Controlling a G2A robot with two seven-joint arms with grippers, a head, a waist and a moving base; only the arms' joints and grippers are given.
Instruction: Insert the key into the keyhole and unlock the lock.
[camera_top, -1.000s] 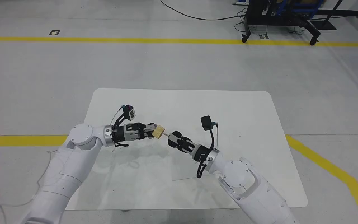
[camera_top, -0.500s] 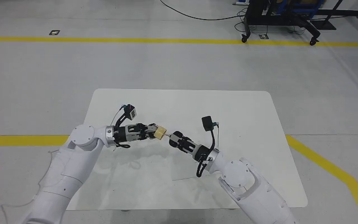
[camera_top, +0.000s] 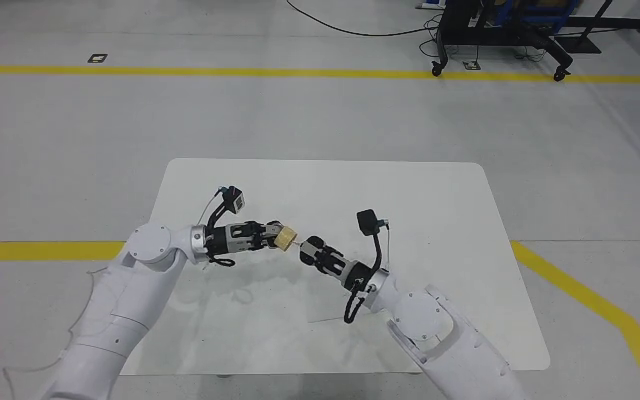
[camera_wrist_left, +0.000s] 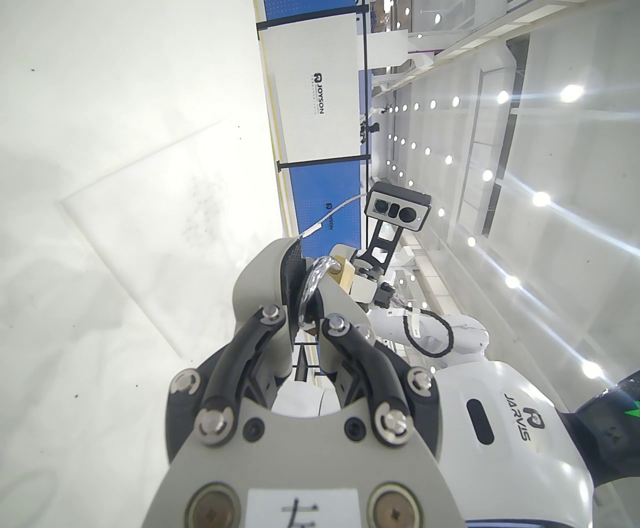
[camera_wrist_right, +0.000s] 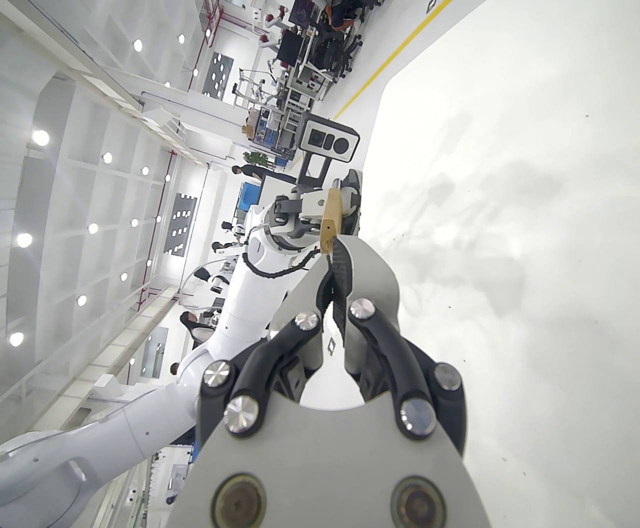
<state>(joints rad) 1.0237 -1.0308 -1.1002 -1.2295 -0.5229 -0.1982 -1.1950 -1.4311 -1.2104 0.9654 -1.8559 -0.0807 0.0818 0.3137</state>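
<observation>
Two claws nearly meet: left claw (camera_top: 271, 235) pinches the lock (camera_top: 286, 237) by its shackle, right claw (camera_top: 304, 245) pressed together, seemingly on the key; slight misalignment could twist the lock loose.

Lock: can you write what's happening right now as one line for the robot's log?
lock: held above table | left claw: shut on lock shackle | right claw: shut, tips by lock's brass body

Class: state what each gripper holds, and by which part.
Left gripper holds the padlock by its shackle. Right gripper is shut; what it holds is hidden.
</observation>
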